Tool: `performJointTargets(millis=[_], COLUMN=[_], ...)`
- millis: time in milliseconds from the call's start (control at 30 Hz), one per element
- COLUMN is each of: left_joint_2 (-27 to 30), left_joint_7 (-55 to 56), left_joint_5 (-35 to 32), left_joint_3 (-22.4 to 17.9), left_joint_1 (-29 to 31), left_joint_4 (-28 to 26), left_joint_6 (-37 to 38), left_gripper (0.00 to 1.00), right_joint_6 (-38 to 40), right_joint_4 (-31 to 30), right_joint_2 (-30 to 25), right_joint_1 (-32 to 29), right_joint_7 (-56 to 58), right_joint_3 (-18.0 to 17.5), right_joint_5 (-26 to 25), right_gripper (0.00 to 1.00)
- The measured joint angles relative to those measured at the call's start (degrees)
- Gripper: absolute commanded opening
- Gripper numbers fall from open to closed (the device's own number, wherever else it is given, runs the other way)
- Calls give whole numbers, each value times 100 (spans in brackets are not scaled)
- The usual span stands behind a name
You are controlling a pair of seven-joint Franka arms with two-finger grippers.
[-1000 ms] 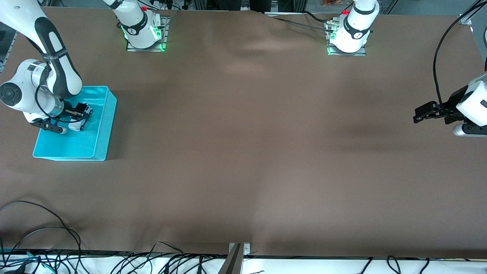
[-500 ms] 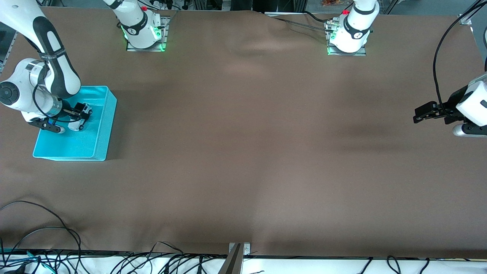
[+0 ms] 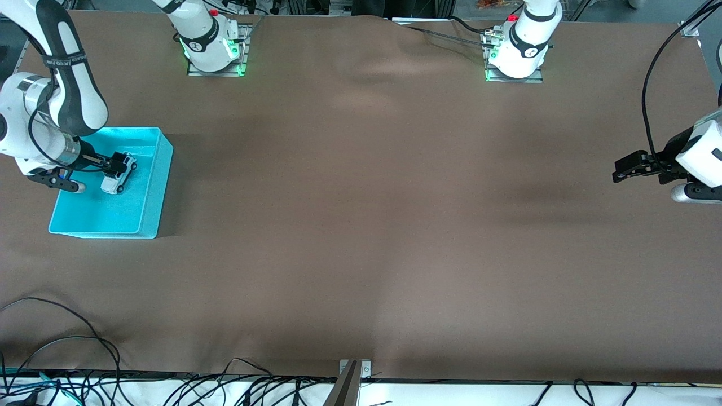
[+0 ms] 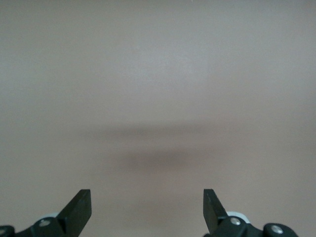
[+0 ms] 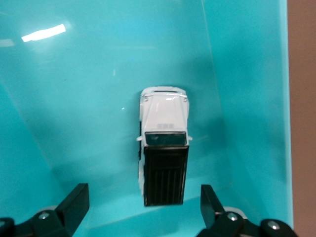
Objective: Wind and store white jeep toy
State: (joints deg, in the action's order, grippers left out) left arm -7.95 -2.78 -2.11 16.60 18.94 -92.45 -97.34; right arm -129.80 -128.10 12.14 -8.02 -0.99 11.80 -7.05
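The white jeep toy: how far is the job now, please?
Storing looks done: the white jeep toy sits on its wheels in the teal bin. The right gripper hangs open above it, holding nothing. The left gripper waits, open, over bare table. Only withdrawing seems left.

A robotics lab: bolted arm bases [image 3: 213,42], cloth-covered table [image 3: 361,225], trailing cables [image 3: 56,349].

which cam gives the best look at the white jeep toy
The right wrist view: the white jeep toy lies upright on the floor of the teal bin, black roof and windshield clear, between the open right gripper. The front view shows it small in the bin. The left wrist view shows none of it.
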Motion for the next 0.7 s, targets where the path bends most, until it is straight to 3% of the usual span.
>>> performJointTargets(millis=[367,700], left_joint_2=[-1,-1], left_joint_7=[0,0], left_joint_5=[0,0], left_joint_3=[0,0], left_joint_1=[0,0], left_joint_4=[0,0], left_joint_6=[0,0], left_gripper=[100,100], right_joint_6=[622,752], right_joint_4=[3,15], right_joint_2=[-660,-1247], right_joint_1=[3,13], right_joint_7=[0,-344], right_joint_3=[-108,-428], right_joint_5=[0,0], right_gripper=[100,100])
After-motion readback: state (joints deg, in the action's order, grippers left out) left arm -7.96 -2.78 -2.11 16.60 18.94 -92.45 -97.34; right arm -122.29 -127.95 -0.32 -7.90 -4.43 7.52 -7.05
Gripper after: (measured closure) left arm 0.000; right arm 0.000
